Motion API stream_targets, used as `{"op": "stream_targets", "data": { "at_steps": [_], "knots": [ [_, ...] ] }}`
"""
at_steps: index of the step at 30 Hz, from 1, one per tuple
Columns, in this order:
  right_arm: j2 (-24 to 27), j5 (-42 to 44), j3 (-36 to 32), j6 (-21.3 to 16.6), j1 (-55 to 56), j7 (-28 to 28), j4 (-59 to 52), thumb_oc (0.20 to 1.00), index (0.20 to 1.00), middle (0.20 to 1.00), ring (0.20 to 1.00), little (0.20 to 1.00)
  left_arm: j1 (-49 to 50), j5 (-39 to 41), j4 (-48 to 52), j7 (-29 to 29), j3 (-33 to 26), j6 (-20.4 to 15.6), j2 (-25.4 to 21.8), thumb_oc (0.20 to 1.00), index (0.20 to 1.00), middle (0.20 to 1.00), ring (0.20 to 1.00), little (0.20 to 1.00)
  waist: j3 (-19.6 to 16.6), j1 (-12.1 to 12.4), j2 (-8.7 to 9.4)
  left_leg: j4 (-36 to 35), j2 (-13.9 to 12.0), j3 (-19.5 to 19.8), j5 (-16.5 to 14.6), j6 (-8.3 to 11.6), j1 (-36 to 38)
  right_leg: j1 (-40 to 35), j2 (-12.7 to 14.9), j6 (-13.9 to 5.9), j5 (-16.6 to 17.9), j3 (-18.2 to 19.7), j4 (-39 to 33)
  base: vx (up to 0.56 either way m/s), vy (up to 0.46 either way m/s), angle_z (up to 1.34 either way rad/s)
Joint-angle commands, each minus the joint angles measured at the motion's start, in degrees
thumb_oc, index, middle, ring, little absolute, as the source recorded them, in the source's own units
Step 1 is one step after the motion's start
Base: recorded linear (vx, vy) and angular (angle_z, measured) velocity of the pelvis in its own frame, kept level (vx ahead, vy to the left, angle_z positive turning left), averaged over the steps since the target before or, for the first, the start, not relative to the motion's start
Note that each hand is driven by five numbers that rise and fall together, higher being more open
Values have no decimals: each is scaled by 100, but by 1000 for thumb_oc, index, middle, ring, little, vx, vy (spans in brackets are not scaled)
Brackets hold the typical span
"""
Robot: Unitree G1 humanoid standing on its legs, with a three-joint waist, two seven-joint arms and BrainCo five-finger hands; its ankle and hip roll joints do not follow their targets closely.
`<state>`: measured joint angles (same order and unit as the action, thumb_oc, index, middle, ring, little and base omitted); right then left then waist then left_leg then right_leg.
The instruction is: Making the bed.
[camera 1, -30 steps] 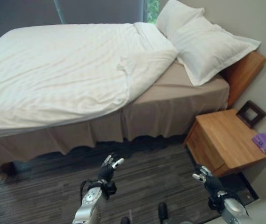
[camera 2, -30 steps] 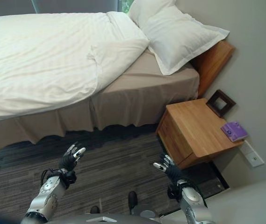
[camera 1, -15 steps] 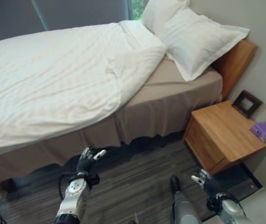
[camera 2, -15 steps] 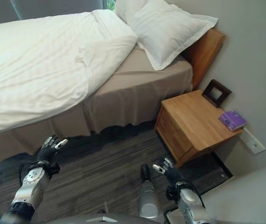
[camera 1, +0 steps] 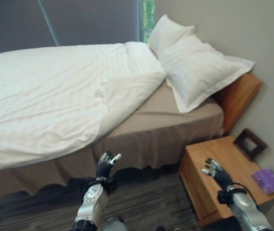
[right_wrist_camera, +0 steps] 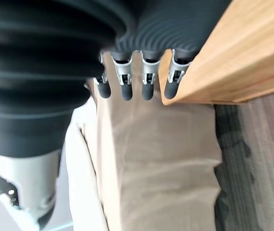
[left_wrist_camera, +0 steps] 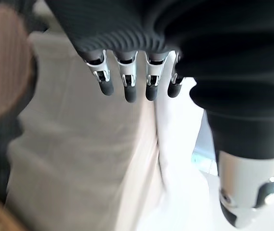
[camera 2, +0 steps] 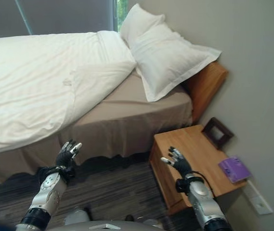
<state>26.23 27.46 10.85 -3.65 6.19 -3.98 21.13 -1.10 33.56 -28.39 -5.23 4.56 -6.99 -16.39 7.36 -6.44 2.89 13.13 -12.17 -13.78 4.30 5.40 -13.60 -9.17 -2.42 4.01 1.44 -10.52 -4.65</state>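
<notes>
Bed [camera 1: 175, 120] nearer than a second ago, whole view shifted with the walk-up. Duvet [camera 1: 55, 96] lying rumpled, corner folded back below the pillows [camera 1: 194, 72], bare sheet showing. Left hand [camera 1: 105, 165] raised near the bed skirt, fingers relaxed, holding nothing; right hand [camera 1: 215, 172] likewise, over the nightstand [camera 1: 209, 159]. Probably closing in for that corner.

Head cams look down, share bed [camera 1: 55, 96]; wrist cams close on fingers [left_wrist_camera: 127, 86].

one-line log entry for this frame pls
left hand: open, empty, near bed skirt | right hand: open, empty, before nightstand | duvet: corner folded back | pillows: at headboard
</notes>
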Motion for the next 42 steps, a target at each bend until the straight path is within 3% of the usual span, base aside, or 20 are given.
{"op": "stream_targets", "data": {
  "at_steps": [1,6,9,10,13,16,17,18,19,24,25,27,30,36,37,38,39,40,41,42],
  "knots": [
    [20,-30,-170,-225,-87,10,-219,1000,1000,1000,1000,1000,-353,-18,216,30,-40,-322,-248,1000,1000,1000,1000,1000,136,-64,2,-197,197,255,421,189,973,240,601,-768,2,624,189,182,62,-11],
    [-81,-61,-160,-197,87,-61,-225,1000,1000,1000,1000,1000,-353,-36,249,41,-24,-352,-257,1000,1000,1000,1000,1000,62,-96,-35,-878,283,269,427,190,1211,159,662,-853,-65,644,167,217,110,-6],
    [-115,-125,-72,-162,99,-102,-260,1000,1000,1000,1000,1000,-371,-72,215,25,23,-349,-259,1000,1000,1000,1000,1000,25,-86,-20,-893,375,383,200,133,1343,91,762,-937,-105,631,126,134,158,6],
    [-171,-99,-13,-164,30,-103,-292,1000,1000,1000,1000,1000,-366,-80,171,-5,56,-337,-239,1000,1000,1000,1000,1000,-24,-82,-38,-1131,514,363,-28,17,1511,125,885,-1074,-64,661,164,130,241,23],
    [-232,-139,78,-145,-63,-101,-298,1000,1000,1000,1000,1000,-329,-105,178,2,60,-317,-264,1000,1000,1000,1000,1000,-50,-41,-67,-1278,620,260,-150,-115,1663,239,1011,-1206,-28,752,377,93,249,-4],
    [-411,-194,380,-134,-436,-118,-340,1000,1000,1000,1000,1000,-372,-168,318,-9,140,-306,-367,1000,1000,1000,1000,1000,94,32,-117,-1471,871,141,-278,-394,1916,972,1225,-1536,725,1044,1816,10,257,-25],
    [-412,-194,381,-135,-440,-118,-338,1000,1000,1000,1000,1000,-374,-168,317,-9,138,-306,-368,1000,1000,1000,1000,1000,95,39,-113,-1473,875,132,-277,-397,1916,985,1228,-1538,719,1056,1832,-5,163,-18],
    [-421,-215,420,-143,-467,-131,-399,1000,1000,1000,1000,1000,-418,-247,339,29,197,-302,-434,1000,1000,1000,1000,1000,135,-16,-131,-1500,894,220,-277,-417,1956,1112,1169,-1558,842,1205,2155,52,170,6],
    [-443,-205,483,-137,-537,-136,-410,1000,1000,1000,1000,1000,-457,-334,339,14,276,-311,-422,1000,1000,1000,1000,1000,179,-163,-161,-1633,912,402,-312,-443,2123,1493,848,-1446,725,1518,2242,88,205,23],
    [-388,-131,540,-150,-543,-158,-411,1000,1000,1000,1000,1000,-631,-321,255,-36,308,-367,-449,1000,1000,1000,1000,1000,183,-417,-101,-1776,1071,529,-406,-437,2397,1922,544,-1396,782,1453,1417,102,60,40],
    [-341,-141,555,-162,-512,-197,-416,1000,1000,1000,1000,1000,-743,-306,162,-1,417,-370,-421,1000,1000,1000,1000,1000,145,-505,-4,-1657,1136,773,-465,-444,2359,1783,373,-1391,570,1788,1396,42,9,54],
    [-334,-162,544,-162,-460,-183,-308,1000,1000,1000,1000,1000,-730,-327,30,22,436,-378,-316,1000,1000,1000,1000,1000,7,-455,31,-1641,1139,826,-516,-451,2315,1430,421,-1261,377,1926,991,88,-25,102],
    [-322,-96,500,-160,-399,-183,-292,1000,1000,1000,1000,1000,-661,-242,19,16,419,-386,-256,1000,1000,1000,1000,1000,-115,-425,2,-1690,1127,863,-498,-451,2357,1203,365,-1227,377,2043,741,113,-40,60],
    [-347,233,411,-180,-279,-224,-273,1000,1000,1000,1000,1000,-375,-93,-92,29,377,-310,-113,1000,1000,1000,1000,1000,-241,-360,-49,-1748,1127,973,-466,-441,2390,923,412,-1183,383,1934,410,46,-24,6],
    [-556,1179,171,-187,-478,30,-122,1000,1000,1000,1000,1000,477,896,279,5,-657,-352,-73,1000,1000,1000,1000,1000,357,610,8,469,-796,199,946,251,1476,400,1027,-1009,24,248,80,17,-108,0],
    [-497,1021,209,-150,-478,70,-105,1000,1000,1000,1000,1000,488,905,325,17,-634,-348,-25,1000,1000,1000,1000,1000,375,657,75,635,-521,346,771,196,1319,371,1025,-984,16,297,66,16,-107,-18],
    [-498,1020,209,-150,-478,70,-105,1000,1000,1000,1000,1000,488,905,326,17,-635,-348,-26,1000,1000,1000,1000,1000,357,654,80,629,-515,346,780,192,1299,394,1030,-984,20,297,68,34,-223,-59],
    [-459,1000,220,-117,-494,64,-67,1000,1000,1000,1000,1000,479,917,340,20,-537,-344,26,1000,1000,1000,1000,1000,376,672,108,625,-221,380,586,151,1166,343,1001,-954,11,301,73,73,-238,-83],
    [-475,985,132,-120,-438,90,-47,1000,1000,1000,1000,1000,506,908,366,84,-430,-315,87,1000,1000,1000,1000,1000,332,646,130,384,-68,120,457,106,1134,273,972,-977,14,224,31,150,-295,-37],
    [-501,987,36,-134,-384,125,-36,1000,1000,1000,1000,1000,496,759,362,133,-269,-265,80,1000,1000,1000,1000,1000,245,633,90,-155,298,-126,120,-22,1137,262,931,-989,-31,158,47,131,-161,16]
  ]
}}
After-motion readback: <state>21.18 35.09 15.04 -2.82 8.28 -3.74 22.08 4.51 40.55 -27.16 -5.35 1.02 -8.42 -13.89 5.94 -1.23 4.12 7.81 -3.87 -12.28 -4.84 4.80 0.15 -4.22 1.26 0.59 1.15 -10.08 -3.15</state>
